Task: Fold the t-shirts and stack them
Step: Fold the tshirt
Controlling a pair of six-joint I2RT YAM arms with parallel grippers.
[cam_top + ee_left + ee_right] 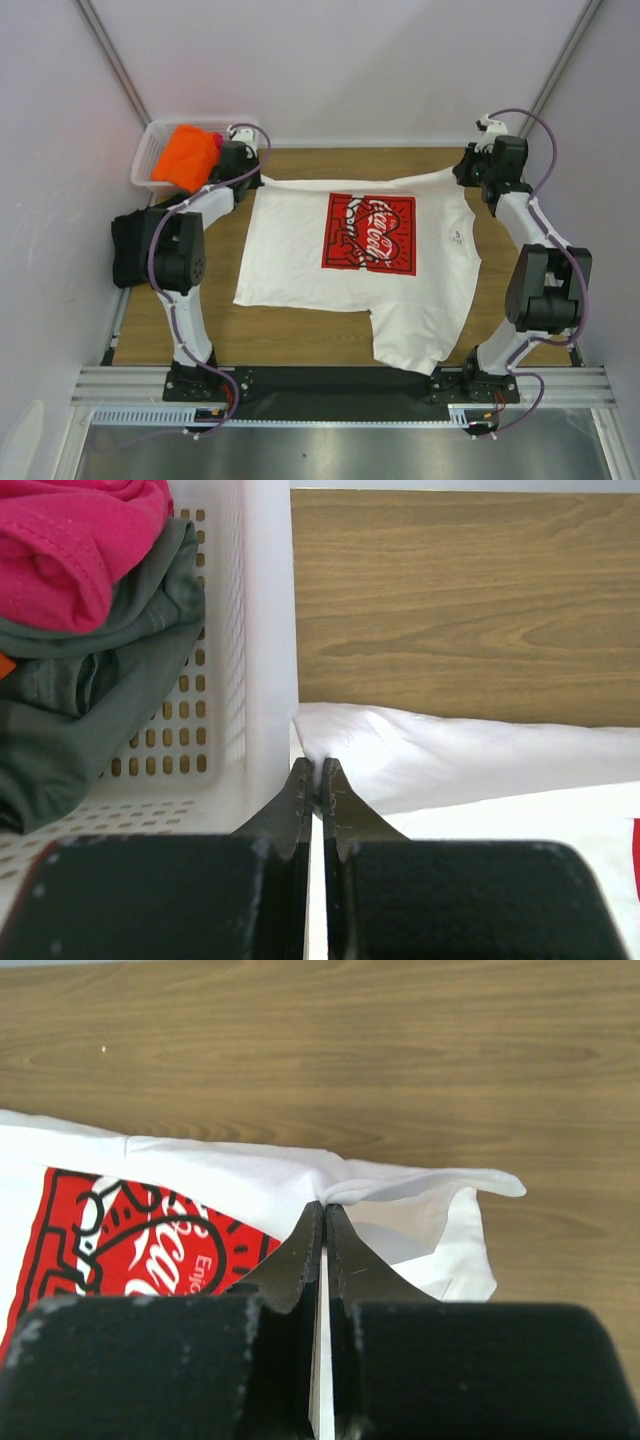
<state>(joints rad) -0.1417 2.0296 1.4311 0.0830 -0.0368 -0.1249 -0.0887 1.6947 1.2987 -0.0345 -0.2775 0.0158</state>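
Early going, by my read. The white tee [300,260] lies open and graphic-up across the middle of the desk [300,345], collar toward 3 o'clock, with one sleeve lobe spilling toward 5 o'clock near the desk's front edge. No fold is made in it yet.

Its far edge is drawn in a line between the two arms. The left pincer [315,780], at 11 o'clock, is pressed together on a white corner just beside the basket [150,160] wall. The right pincer [323,1210], at 1 o'clock, is pinching a bunched ridge of the same tee.

Three more wait in the basket at 10 o'clock, none folded: an orange tee [187,155] on top, and in the left wrist view a pink tee [70,550] over a crumpled grey tee [90,700]. A black tee [127,250] sits at 9 o'clock, at the desk's edge behind the left arm. Whether it is folded I cannot tell. So at best one is done, one is in hand and three are left.

The desk is smooth wood-grain laminate. Pale walls close in on three sides, with slim metal poles running up at 11 and 1 o'clock. At 6 o'clock, an aluminium rail [340,385] carries both arm bases.
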